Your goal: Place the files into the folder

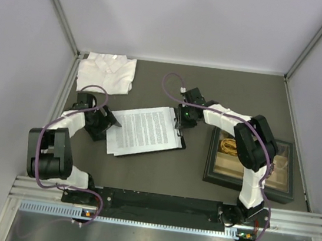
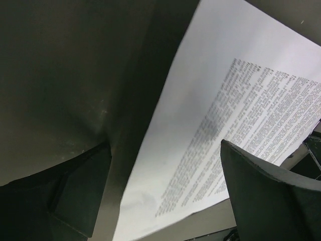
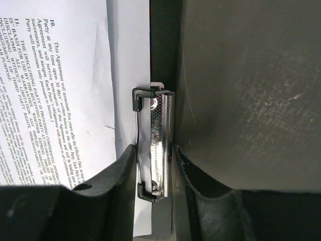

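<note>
We see the sheets of paper [image 1: 144,131] lying flat on the black folder [image 1: 180,142] in the middle of the worktop [image 1: 159,180]. Their long axis runs left to right, with the right end turned a little toward the far wall. The folder's clipped short edge points right, and only thin black strips of the folder show past the paper. In the right wrist view the printed lines run parallel to that clipped edge, and the silver clip [image 3: 160,145] sits on the black strip of the folder just beside the paper's edge. The worktop is a dark, dull grey-brown, closed in by pale walls, with a metal rail [image 1: 168,202] along the near side. A folded white shirt [image 1: 106,73] lies at the far left corner, and a dark-framed tray [image 1: 247,185] sits at the right, well apart from the folder. The right pincer [image 1: 184,119] is over the clipped end, and its two fingers [image 3: 118,186] are closed on the clip, pressing it from both sides. The left pincer [image 1: 106,122] is at the sheets' left short edge with its fingers [image 2: 271,196] spread wide. It grips nothing; one finger is over the paper and the other over bare worktop.
</note>
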You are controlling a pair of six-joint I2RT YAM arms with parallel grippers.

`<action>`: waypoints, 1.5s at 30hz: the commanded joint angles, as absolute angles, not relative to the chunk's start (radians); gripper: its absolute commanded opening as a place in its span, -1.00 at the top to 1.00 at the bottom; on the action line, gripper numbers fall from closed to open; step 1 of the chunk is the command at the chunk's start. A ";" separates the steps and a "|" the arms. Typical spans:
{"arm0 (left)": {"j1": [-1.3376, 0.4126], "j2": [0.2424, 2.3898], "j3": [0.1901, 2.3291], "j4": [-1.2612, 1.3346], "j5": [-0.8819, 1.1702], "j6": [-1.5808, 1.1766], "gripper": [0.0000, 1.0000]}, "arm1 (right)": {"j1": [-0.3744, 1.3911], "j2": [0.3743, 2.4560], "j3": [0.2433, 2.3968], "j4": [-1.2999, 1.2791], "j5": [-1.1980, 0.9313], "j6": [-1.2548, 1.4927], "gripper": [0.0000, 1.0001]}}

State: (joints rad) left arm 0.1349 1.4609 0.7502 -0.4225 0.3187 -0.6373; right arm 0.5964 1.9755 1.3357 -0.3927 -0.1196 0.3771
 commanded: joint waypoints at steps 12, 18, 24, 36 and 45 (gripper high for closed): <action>0.126 1.171 0.851 -0.667 -0.041 -0.722 -0.96 | 0.592 2.022 1.316 -0.414 -0.121 0.400 1.00; 0.100 1.053 0.845 -0.484 0.236 -0.726 -0.78 | 0.595 2.023 1.321 -0.420 -0.115 0.400 1.00; -0.099 1.184 0.830 -0.177 0.455 -0.824 -0.78 | 0.594 2.026 1.322 -0.419 -0.115 0.400 1.00; -0.331 1.670 0.899 0.206 0.531 -0.933 -0.35 | 0.594 2.028 1.324 -0.420 -0.118 0.399 1.00; -0.394 1.842 0.897 0.193 0.468 -1.009 -0.41 | 0.595 2.029 1.325 -0.413 -0.135 0.400 1.00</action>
